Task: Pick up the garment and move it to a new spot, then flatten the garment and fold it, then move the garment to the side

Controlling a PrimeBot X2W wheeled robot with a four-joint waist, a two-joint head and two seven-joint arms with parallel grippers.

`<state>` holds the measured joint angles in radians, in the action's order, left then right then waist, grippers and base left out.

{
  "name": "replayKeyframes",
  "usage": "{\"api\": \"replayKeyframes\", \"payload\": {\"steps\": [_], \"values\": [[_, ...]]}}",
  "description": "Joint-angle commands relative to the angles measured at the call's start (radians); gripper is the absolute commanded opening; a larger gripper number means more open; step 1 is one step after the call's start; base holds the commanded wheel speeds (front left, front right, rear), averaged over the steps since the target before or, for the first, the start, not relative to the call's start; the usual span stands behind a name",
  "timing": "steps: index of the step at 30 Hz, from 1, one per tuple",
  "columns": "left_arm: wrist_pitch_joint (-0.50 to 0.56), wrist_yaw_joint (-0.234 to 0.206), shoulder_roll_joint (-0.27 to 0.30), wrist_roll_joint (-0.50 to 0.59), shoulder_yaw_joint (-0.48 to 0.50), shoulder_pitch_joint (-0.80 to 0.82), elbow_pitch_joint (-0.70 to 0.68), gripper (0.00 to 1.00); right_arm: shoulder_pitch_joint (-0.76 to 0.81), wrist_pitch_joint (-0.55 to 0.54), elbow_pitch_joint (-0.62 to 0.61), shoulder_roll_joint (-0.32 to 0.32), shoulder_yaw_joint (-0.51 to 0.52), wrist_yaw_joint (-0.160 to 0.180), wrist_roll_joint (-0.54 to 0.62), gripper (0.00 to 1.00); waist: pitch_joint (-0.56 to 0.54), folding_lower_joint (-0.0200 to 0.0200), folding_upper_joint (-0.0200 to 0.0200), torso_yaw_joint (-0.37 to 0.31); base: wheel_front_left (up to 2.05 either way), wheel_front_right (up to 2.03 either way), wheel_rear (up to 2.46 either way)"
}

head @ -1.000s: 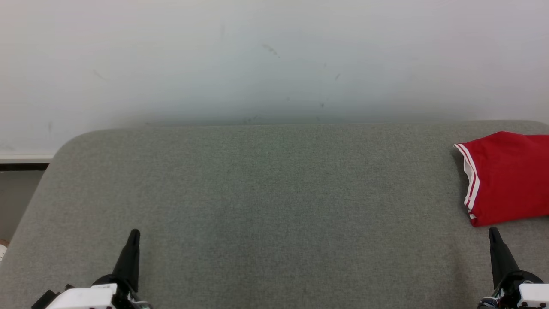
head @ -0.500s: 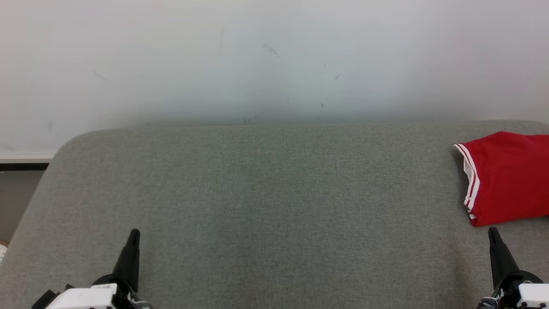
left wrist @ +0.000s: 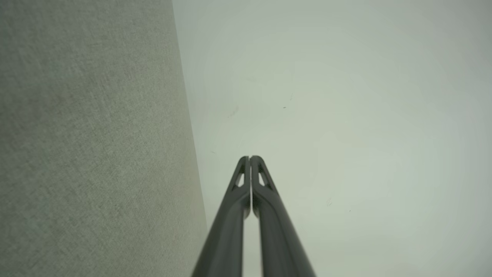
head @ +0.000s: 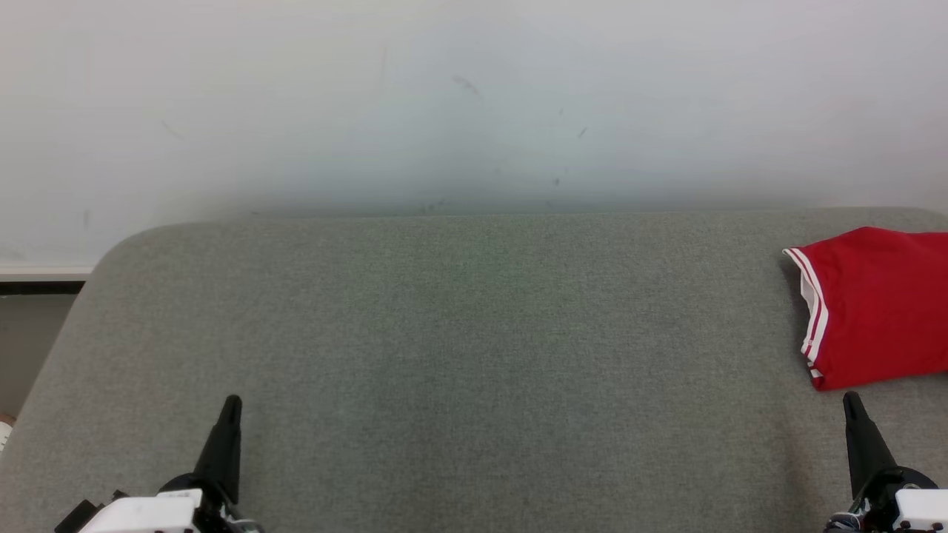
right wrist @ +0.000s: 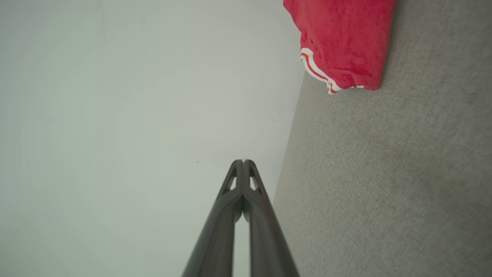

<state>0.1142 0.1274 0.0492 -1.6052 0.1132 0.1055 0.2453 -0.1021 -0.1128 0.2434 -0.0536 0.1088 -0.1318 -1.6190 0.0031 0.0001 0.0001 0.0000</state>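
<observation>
Folded red garment (head: 878, 307) lies beside the closed right pincer (head: 853, 402)

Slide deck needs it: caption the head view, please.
At the grey table's right edge lies the red garment; left gripper and right gripper are shut, empty.

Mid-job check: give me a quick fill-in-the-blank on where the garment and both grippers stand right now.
1. The garment on the grey surface is ____ with white stripes along one edge.
2. The left gripper and right gripper both have their jaws ____.
3. The garment lies nearer the ____ gripper.
4. The garment is held by ____ gripper.

Missing words: red; shut; right; neither
</observation>
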Motion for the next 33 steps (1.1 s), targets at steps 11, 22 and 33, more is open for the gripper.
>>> {"api": "replayKeyframes", "payload": {"steps": [11,22,33], "values": [[0.003,0.006,0.002,-0.014,0.003,0.007,0.001,0.0,-0.012,0.0,0.003,0.0,0.005,0.002,0.006,0.0,0.0,-0.0001,-0.0001,0.0,0.0,0.0,0.0],[0.004,0.006,0.002,-0.014,0.003,0.007,0.001,0.0,-0.012,-0.001,0.003,0.001,0.006,0.002,0.007,0.0,0.0,-0.0001,-0.0001,0.0,0.0,0.0,0.0],[0.003,0.006,0.002,-0.014,0.002,0.007,0.001,0.0,-0.012,-0.002,0.003,0.001,0.006,0.002,0.008,0.0,0.0,-0.0001,-0.0001,0.0,0.0,0.0,0.0]]}}
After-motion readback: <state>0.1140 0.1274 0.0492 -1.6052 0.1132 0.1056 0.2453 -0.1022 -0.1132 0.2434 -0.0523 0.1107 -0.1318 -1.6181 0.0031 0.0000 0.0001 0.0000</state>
